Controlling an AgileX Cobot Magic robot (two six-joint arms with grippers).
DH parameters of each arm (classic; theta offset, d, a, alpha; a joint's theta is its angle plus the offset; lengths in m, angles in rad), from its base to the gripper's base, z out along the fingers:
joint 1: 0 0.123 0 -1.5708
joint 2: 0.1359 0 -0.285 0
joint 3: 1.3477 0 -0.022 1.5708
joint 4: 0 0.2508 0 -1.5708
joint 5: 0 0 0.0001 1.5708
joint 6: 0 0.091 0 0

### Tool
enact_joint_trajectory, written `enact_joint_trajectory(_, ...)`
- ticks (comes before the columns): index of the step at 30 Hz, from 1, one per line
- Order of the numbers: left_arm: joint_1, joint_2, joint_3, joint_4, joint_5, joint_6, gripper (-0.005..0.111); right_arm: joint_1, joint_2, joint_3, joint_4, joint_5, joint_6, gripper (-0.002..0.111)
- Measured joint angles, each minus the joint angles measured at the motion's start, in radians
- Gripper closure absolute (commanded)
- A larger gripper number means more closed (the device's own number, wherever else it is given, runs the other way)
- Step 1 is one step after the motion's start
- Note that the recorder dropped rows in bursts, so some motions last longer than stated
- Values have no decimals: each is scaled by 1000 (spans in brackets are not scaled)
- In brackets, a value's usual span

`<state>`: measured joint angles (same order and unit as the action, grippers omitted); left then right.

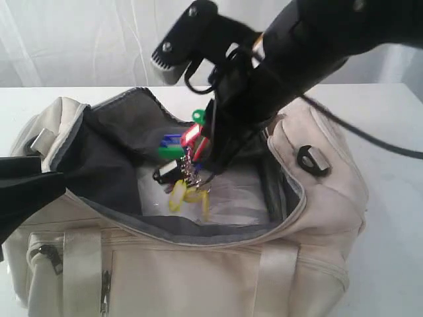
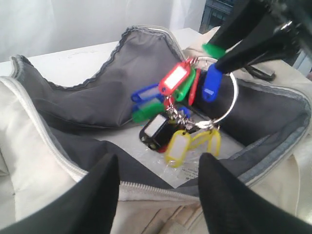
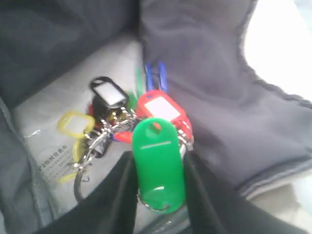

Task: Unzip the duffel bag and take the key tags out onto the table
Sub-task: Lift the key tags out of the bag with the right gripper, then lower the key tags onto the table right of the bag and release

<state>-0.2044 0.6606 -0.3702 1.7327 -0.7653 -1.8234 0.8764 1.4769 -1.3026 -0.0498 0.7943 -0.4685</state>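
The cream duffel bag [image 1: 198, 277] stands unzipped on the white table [image 1: 390, 218], its dark grey lining [image 1: 119, 152] showing. The key tags [image 1: 188, 165] hang over the bag's opening as a bunch of red, green, blue, yellow and black tags on metal rings. My right gripper [image 3: 158, 158] is shut on a green tag [image 3: 158, 170] of that bunch, and the other key tags [image 2: 175, 112] dangle below it. My left gripper [image 2: 156, 168] is open at the bag's near zipper rim [image 2: 146, 187], which lies between its fingers [image 2: 97, 195]. In the exterior view, the left gripper [image 1: 33, 188] is at the bag's left end.
A clear plastic sleeve with a printed sheet [image 3: 48, 156] lies on the bag's floor under the tags. The bag's pale straps [image 1: 82, 271] and a side pocket zipper [image 1: 49, 257] face the front. A white curtain [image 1: 79, 39] hangs behind the table.
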Motion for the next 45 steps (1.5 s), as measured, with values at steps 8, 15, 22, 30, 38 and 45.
enact_joint_trajectory(8,0,0,0,0,-24,0,53,-101,-193,0,-177,45,141,108)
enact_joint_trajectory(15,0,0,0,0,-27,0,53,-190,-317,0,-268,86,188,108)
enact_joint_trajectory(22,0,0,0,0,-27,8,53,-322,-350,0,-357,125,259,108)
enact_joint_trajectory(30,0,0,0,0,-29,8,53,-457,-240,132,-428,102,336,108)
enact_joint_trajectory(38,0,0,0,2,-70,8,53,-496,-2,270,-348,-29,469,108)
enact_joint_trajectory(45,0,0,0,3,-72,8,53,-476,160,298,44,-78,284,108)
